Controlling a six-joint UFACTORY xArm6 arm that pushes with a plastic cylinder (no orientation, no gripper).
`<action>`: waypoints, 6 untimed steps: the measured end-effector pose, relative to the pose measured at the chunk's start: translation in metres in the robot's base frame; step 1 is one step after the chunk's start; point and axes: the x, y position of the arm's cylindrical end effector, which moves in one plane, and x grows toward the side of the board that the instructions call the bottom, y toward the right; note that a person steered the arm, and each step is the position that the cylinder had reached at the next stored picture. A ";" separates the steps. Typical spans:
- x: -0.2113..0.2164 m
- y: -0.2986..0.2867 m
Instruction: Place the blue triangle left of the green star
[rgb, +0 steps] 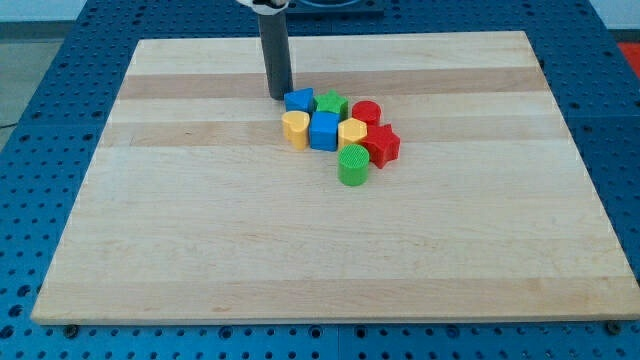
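A: Where is the blue triangle (298, 99) now?

B: It lies just beside the green star (331, 104), on its left in the view, in the cluster on the worktop (200, 230). So the task looks almost done.

A: And the pincer?

B: There is none to open or hold, only a rod. My tip (279, 95) stands touching, or nearly, the triangle's left side. Perhaps only drawing back is left.

A pale wooden board (200, 240) lies on a blue perforated table (60, 60), evenly lit.
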 end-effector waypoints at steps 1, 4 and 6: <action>0.014 0.009; 0.021 -0.017; 0.142 -0.050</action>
